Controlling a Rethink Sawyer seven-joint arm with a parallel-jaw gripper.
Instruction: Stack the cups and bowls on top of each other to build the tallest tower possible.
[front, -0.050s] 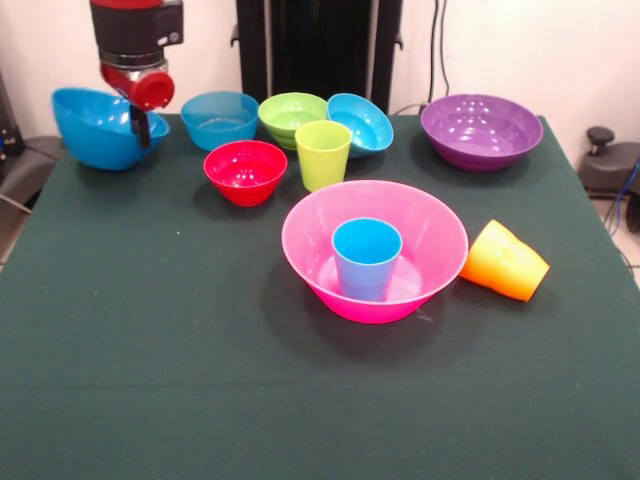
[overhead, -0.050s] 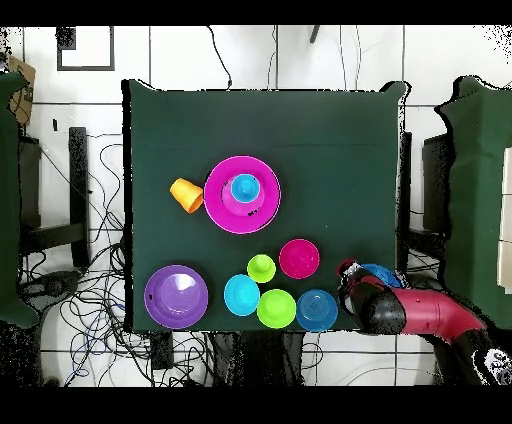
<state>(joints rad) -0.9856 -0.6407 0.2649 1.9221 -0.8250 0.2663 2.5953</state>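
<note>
Landmark: the huge pink bowl (front, -0.050s: 375, 250) stands upright on the green table (front, -0.050s: 150, 380), mouth up; every place below is told from it.
Light blue cup: the light blue cup (front, -0.050s: 366, 258) stands upright inside the pink bowl at its middle, mouth up, long axis vertical.
Orange cup: the orange cup (front, -0.050s: 505, 261) lies on its side just beside the pink bowl. In the front view its long axis is level and its wide end points toward the pink bowl, the narrower end away.
Large blue bowl: the large blue bowl (front, -0.050s: 95, 127) is well apart from the pink bowl, at the table's corner, tilted, with its mouth turned toward the gripper.
Gripper: the gripper (front, -0.050s: 140, 125) is at the large blue bowl's rim. One dark finger shows over the rim; whether the jaws pinch it cannot be told.
Front view only: the tilt of the large blue bowl and the orange cup's taper.
Overhead view only: the arm (overhead, -0.050s: 420, 310) covers most of the large blue bowl, leaving a sliver.
Row of small ware: the red bowl (front, -0.050s: 245, 171) and lime green cup (front, -0.050s: 322, 153) stand between the pink bowl and the three small bowls.
Purple bowl: the wide purple bowl (front, -0.050s: 481, 130) stands upright, apart from the pink bowl.
</note>
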